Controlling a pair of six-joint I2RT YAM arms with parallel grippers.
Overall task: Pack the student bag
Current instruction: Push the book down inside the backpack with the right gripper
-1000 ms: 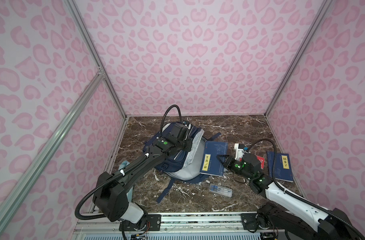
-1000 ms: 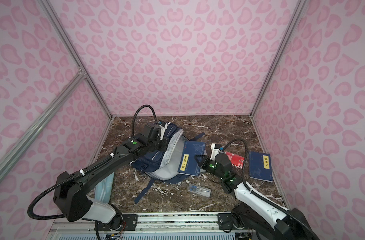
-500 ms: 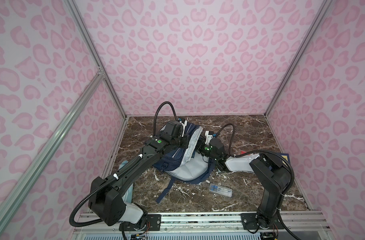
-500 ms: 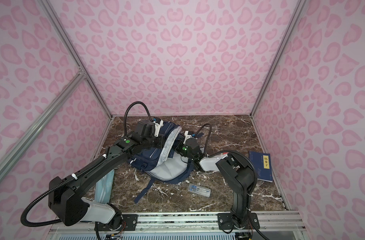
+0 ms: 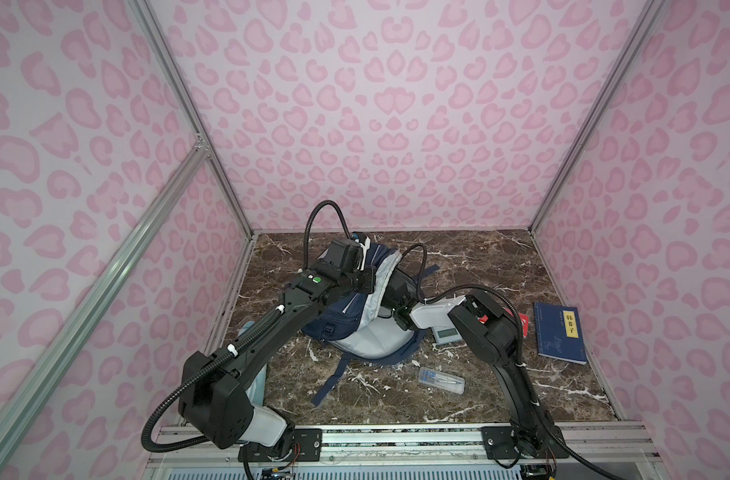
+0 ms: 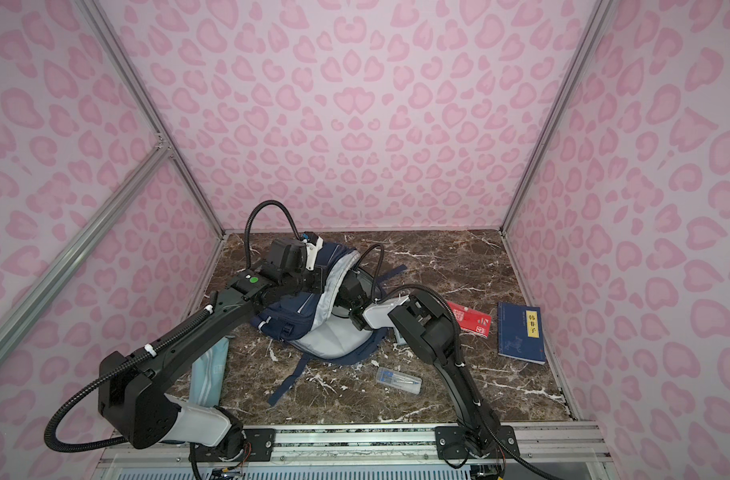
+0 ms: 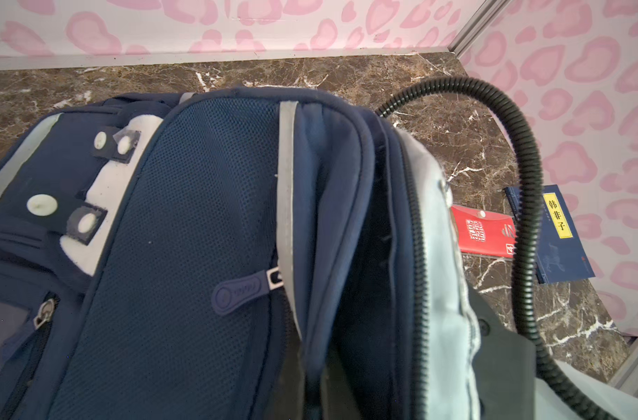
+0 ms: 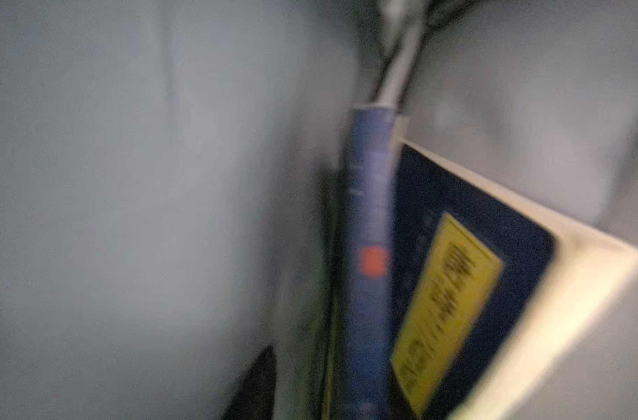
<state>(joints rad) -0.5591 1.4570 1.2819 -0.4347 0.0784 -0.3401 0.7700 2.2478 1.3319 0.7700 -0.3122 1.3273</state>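
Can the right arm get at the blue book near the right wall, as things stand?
Likely yes: the blue book lies uncovered on that arm's side. The right arm must first draw out of the student bag.

Marble tabletop carries student bag; blue book; red booklet; clear case.

The student bag lies mid-frame in both top views; right of it a packet, further right a book; below it a case; a second book inside the bag
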